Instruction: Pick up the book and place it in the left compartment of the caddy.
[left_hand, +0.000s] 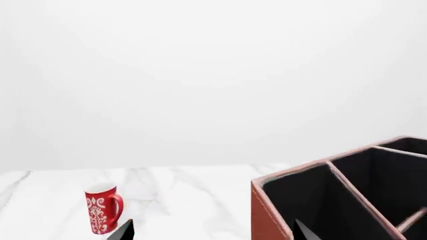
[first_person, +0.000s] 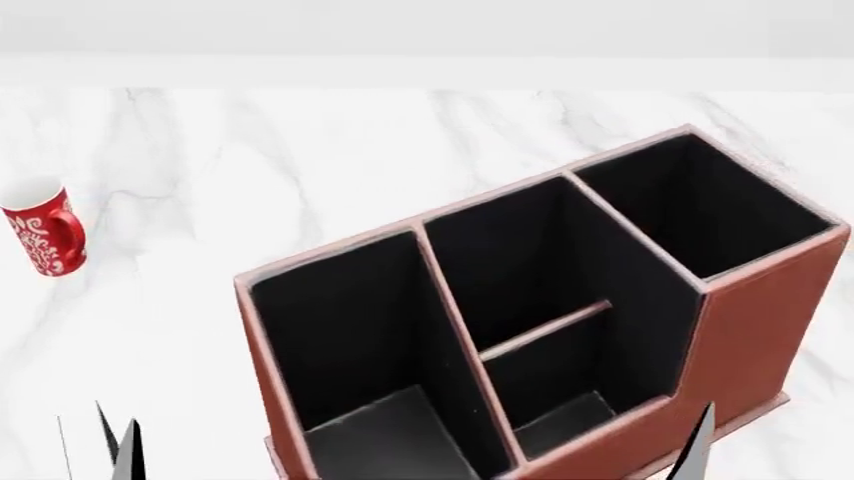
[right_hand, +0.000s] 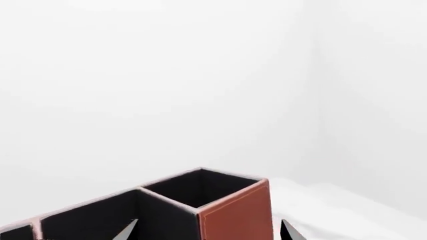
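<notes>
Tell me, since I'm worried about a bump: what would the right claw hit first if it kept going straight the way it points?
Most likely the caddy: in the right wrist view its tall reddish corner stands between the right claw's two tips, just ahead. How near is unclear.

Reddish-brown caddy (first_person: 747, 330) stands upright on white marble, its black-lined left compartment (first_person: 354, 350) empty.

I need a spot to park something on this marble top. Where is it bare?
Bare marble lies between the red mug and the caddy, and behind the caddy toward the far edge. The caddy crowds the middle and right; all three bays look empty.
</notes>
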